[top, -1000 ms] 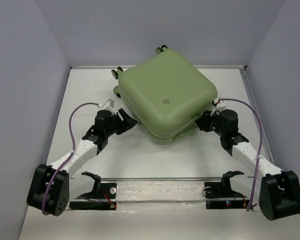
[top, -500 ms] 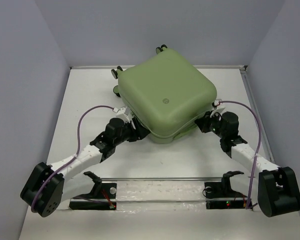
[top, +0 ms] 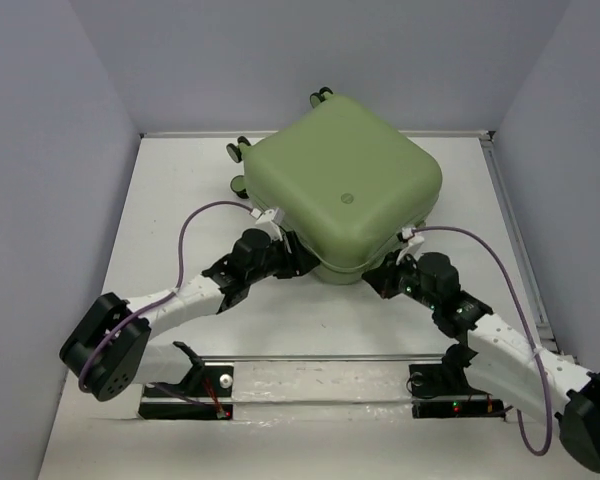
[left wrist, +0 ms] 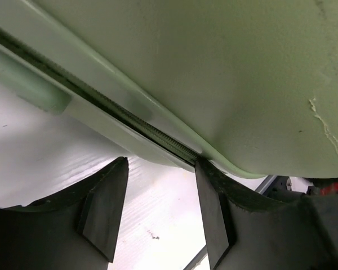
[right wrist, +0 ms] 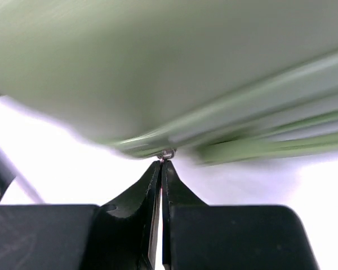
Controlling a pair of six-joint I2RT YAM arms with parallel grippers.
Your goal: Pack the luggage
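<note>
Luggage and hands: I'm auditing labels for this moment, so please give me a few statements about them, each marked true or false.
The luggage lies open. False: it is closed, shell up.
The left hand is open. True.
The right hand is open. False: it is shut on a small metal zip pull.
The wheels are on the side away from the arms. True.
</note>
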